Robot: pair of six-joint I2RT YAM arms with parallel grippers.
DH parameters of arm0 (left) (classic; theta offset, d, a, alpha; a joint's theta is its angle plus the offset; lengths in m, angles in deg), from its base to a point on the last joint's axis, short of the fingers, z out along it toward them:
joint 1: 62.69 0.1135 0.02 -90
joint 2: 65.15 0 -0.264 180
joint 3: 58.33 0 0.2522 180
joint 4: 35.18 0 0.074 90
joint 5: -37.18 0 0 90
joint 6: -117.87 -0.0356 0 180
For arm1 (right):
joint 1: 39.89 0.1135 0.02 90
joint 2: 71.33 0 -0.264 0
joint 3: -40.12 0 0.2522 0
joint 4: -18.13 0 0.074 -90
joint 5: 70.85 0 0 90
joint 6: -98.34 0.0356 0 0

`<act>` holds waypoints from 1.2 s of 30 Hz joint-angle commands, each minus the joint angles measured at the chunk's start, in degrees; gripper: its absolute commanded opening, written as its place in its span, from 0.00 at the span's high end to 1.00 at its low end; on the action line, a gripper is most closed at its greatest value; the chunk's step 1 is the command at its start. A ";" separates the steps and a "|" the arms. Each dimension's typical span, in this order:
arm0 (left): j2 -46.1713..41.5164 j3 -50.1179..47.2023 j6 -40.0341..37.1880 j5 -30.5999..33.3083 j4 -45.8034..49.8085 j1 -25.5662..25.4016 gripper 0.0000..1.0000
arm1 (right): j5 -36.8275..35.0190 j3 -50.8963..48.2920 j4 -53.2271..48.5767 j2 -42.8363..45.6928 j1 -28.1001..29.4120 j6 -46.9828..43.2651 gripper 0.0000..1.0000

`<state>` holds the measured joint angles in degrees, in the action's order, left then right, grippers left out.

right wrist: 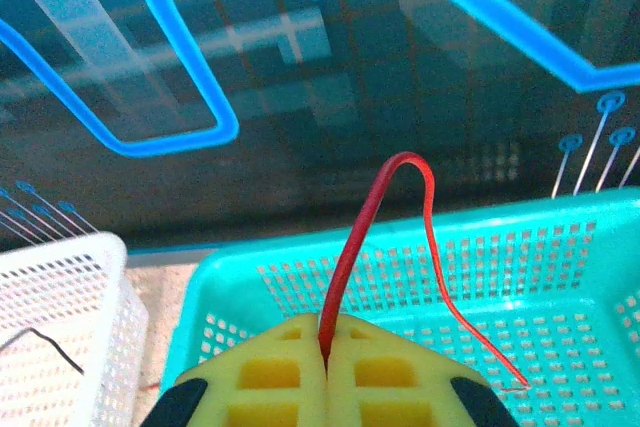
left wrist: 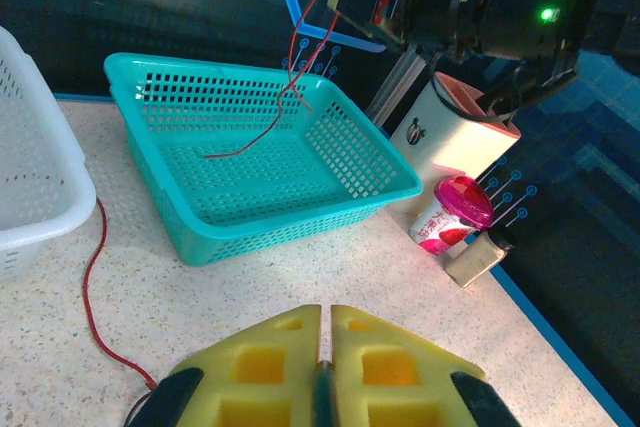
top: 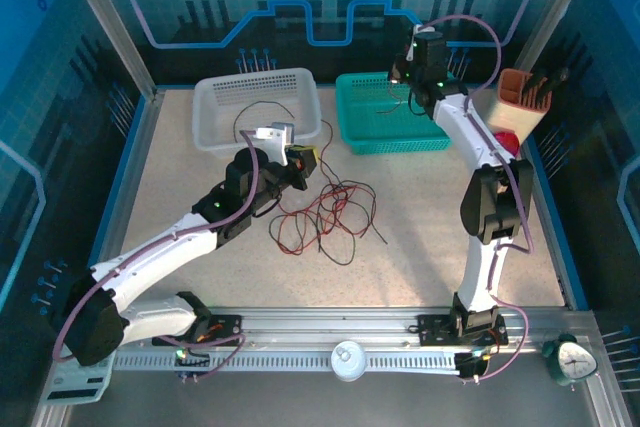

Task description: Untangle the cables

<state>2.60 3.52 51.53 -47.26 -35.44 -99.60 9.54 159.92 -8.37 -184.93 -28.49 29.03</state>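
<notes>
Right gripper (right wrist: 325,342) is clamped on a red cable (right wrist: 353,247). It is held above the teal basket (right wrist: 560,247). The cable arches up from the pads and its thin free end drops onto the basket floor. What trails below the pads is hidden.

Left gripper (left wrist: 322,332) is closed, high over the table (top: 420,227) between the white basket (top: 205,112) and the tangle. Whether a strand is pinched there can't be told. The remaining cables (top: 330,209), red and black, lie in loose loops mid-table. A black cable (top: 268,107) is already in the white basket. One red strand (left wrist: 88,277) runs along the table below the left pads.

Step in hand is judged to be dropping the red cable into the teal basket. Suggested handling:
- Wrist should be lowered inside the walls before release. From this height the springy arch could flick over the rim.
- Release should be made over the basket centre, not the near wall.
- Any hidden tail should be checked for a link to the tangle. If there is one, a pull would drag the whole pile.
- Left side is best left unmoved until the drop is done.
</notes>
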 commanded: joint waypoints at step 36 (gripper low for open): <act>-0.87 0.73 2.38 -2.05 -1.96 0.45 1.00 | 14.44 8.39 -17.25 -13.53 -3.39 6.92 0.19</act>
<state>2.60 3.52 53.06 -48.15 -35.42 -99.60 26.00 166.85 -21.94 -201.76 -31.33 37.22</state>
